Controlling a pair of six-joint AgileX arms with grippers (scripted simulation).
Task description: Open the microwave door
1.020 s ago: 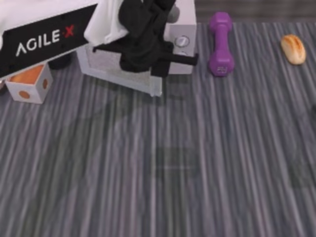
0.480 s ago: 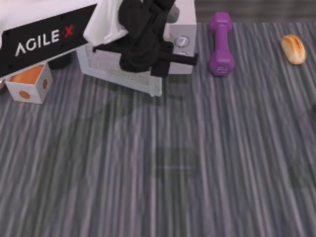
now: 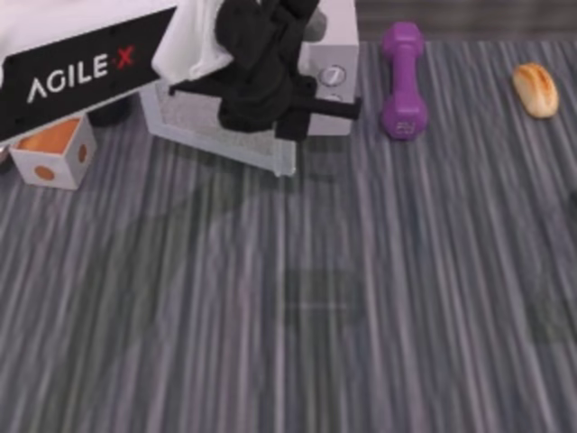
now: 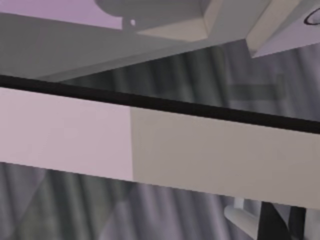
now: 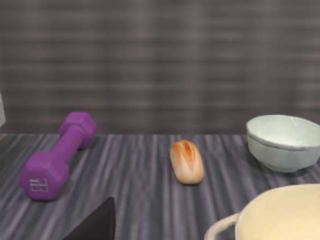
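Note:
The white microwave [image 3: 338, 36] stands at the table's far edge, its silver knobs [image 3: 334, 74] facing the near side. The microwave door [image 3: 194, 122], with its grey mesh window, is swung a little way out from the front. My left gripper [image 3: 293, 126] hangs over the door's free end. In the left wrist view the door's edge [image 4: 200, 150] fills the middle, and black fingers [image 4: 272, 227] are shut on the pale handle bar [image 4: 242, 218]. My right gripper [image 5: 160, 236] is parked off the top view's right side; one dark finger [image 5: 97, 225] shows well off to one side, open, holding nothing.
A purple dumbbell [image 3: 402, 79] lies just right of the microwave, and a bread roll [image 3: 535, 88] farther right. A white-and-orange cube [image 3: 54, 152] sits at the far left. The right wrist view also shows a pale green bowl [image 5: 282, 142] and a cream pot [image 5: 280, 215].

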